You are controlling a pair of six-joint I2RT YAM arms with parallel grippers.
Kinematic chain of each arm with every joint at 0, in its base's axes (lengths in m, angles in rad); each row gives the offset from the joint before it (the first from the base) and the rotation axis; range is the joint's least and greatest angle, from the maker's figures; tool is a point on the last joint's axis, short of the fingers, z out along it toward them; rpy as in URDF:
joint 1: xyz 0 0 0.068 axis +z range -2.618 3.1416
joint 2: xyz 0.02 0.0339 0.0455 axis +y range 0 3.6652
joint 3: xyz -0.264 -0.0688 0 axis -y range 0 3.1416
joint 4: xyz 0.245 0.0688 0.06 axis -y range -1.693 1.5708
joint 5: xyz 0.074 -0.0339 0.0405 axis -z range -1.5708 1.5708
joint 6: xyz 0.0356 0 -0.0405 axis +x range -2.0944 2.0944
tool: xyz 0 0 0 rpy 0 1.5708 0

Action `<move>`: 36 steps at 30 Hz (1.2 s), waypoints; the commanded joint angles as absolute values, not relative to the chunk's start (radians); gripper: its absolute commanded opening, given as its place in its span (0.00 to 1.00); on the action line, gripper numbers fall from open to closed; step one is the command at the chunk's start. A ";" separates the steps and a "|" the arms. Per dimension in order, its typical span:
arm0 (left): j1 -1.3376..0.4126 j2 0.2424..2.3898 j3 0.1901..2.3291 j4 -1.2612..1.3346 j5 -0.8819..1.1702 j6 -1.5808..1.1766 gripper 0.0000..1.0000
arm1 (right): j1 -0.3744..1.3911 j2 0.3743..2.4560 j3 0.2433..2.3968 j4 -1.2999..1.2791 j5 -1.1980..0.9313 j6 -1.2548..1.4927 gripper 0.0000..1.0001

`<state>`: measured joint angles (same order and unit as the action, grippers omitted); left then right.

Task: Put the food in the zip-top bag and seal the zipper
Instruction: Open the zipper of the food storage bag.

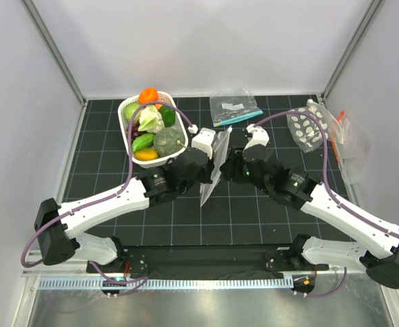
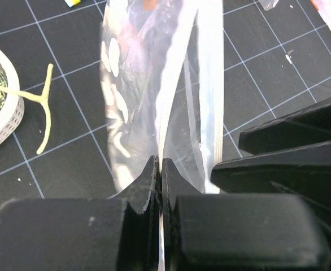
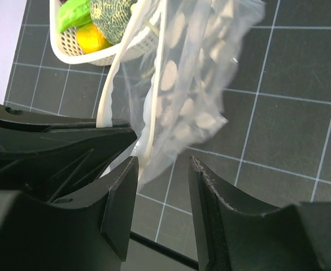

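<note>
Left tool: the left gripper is closed on one pale rim of the zip-top bag; the film is pinched between the fingertips so that the bag is held up on edge.
Right tool: the right gripper is held with its jaws parted and nothing clamped; a lower corner of the bag hangs at the gap; it is judged to be set there to take the opposite rim.
Bag position: the zip-top bag is held between the two wrists at mid-table, just right of the white basket; whether its lower tip touches the table cannot be told.
Mouth: the zipper is seen as a broad pale strip beside the pinched rim; the two appear parted, so it is judged unsealed.
Contents: the food is all piled in the basket; the melon lies nearest the bag; nothing is seen inside the bag.
Stage: opening is judged to be in hand; filling and sealing are not yet done.
Risk: with one rim held, the floppy mouth may be found collapsed.
</note>
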<state>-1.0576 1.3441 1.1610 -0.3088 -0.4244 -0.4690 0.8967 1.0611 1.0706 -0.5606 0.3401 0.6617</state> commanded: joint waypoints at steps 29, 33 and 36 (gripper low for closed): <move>-1.042 1.266 1.103 -0.193 -0.385 -0.595 0.00 | 0.902 0.927 0.927 -0.252 0.249 0.712 0.46; -1.042 1.240 1.077 -0.157 -0.362 -0.598 0.00 | 0.902 0.943 0.936 -0.249 0.244 0.722 0.46; -1.042 1.220 1.065 -0.141 -0.351 -0.598 0.00 | 0.900 0.957 0.940 -0.256 0.247 0.727 0.46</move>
<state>-1.0466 1.2705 1.0729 -0.2230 -0.3706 -0.5858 0.8970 0.9485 0.9234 -0.2977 0.2543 0.7143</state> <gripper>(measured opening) 0.017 0.457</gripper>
